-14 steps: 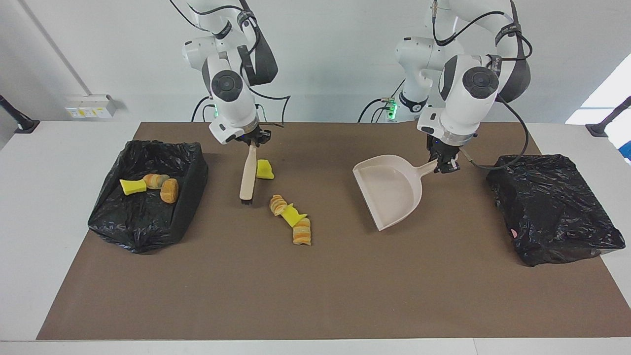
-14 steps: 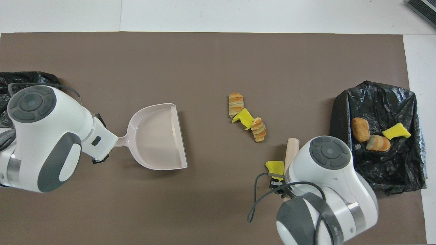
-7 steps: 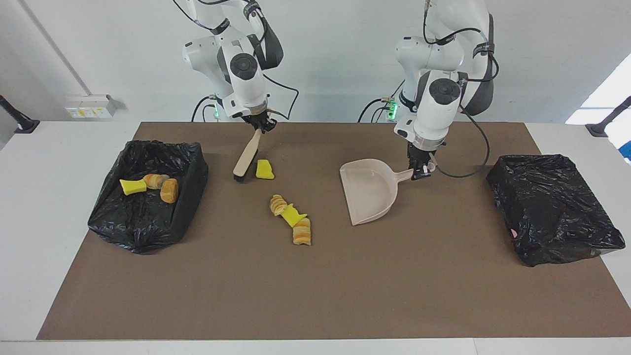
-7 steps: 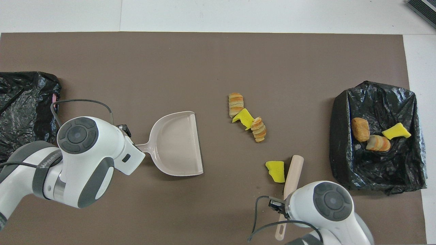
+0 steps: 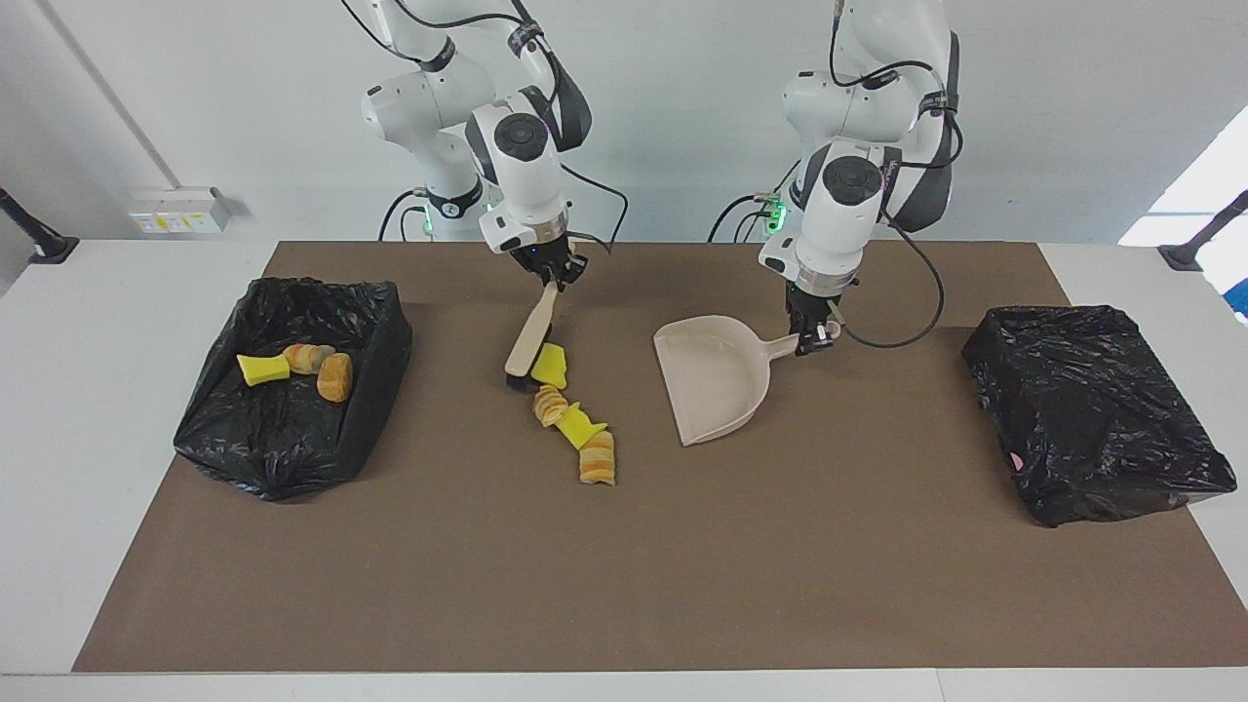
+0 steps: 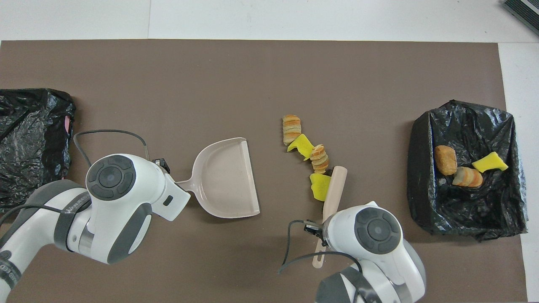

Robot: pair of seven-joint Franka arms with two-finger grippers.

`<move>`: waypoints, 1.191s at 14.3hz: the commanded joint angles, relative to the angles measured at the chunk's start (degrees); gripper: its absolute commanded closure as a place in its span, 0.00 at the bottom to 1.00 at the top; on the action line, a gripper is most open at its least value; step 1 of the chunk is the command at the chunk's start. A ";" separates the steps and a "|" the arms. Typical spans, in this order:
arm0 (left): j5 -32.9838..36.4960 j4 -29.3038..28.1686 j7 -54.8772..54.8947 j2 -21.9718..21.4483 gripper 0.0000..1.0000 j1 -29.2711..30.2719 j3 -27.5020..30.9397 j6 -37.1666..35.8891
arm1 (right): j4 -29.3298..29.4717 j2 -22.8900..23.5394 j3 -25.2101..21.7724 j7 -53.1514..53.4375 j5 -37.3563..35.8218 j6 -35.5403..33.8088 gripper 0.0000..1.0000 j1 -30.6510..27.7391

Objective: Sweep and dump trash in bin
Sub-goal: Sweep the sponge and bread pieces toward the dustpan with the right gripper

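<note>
Right claw (image 5: 556, 276) clamped on brush (image 5: 532, 340), nudging yellow wedge (image 5: 550, 365) toward dustpan (image 5: 710, 382) at three o'clock; left claw (image 5: 808, 336) clamped on its handle, mouth angled to catch.

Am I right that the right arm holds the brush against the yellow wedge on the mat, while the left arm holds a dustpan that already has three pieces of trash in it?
Not quite: the dustpan is empty, as the overhead view shows. The three pieces lie in the black-lined bin at the right arm's end. The rest stands: the right end effector holds the brush against the yellow wedge, and the left end effector holds the dustpan's handle.
</note>
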 commanded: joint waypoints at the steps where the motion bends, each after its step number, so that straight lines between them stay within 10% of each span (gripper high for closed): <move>1: 0.00 -2.75 -2.90 -1.54 1.00 -1.71 0.55 3.00 | 10.91 10.00 0.19 -2.86 1.19 -0.29 1.00 -0.09; 8: 0.00 -2.75 -8.80 -1.45 1.00 -1.72 0.55 3.89 | 25.60 10.99 1.25 -16.38 0.14 -19.78 1.00 -1.41; 17: -0.09 -2.75 -14.16 -1.45 1.00 -1.72 0.55 3.89 | 31.49 15.90 1.33 -46.34 -16.03 -17.52 1.00 -13.61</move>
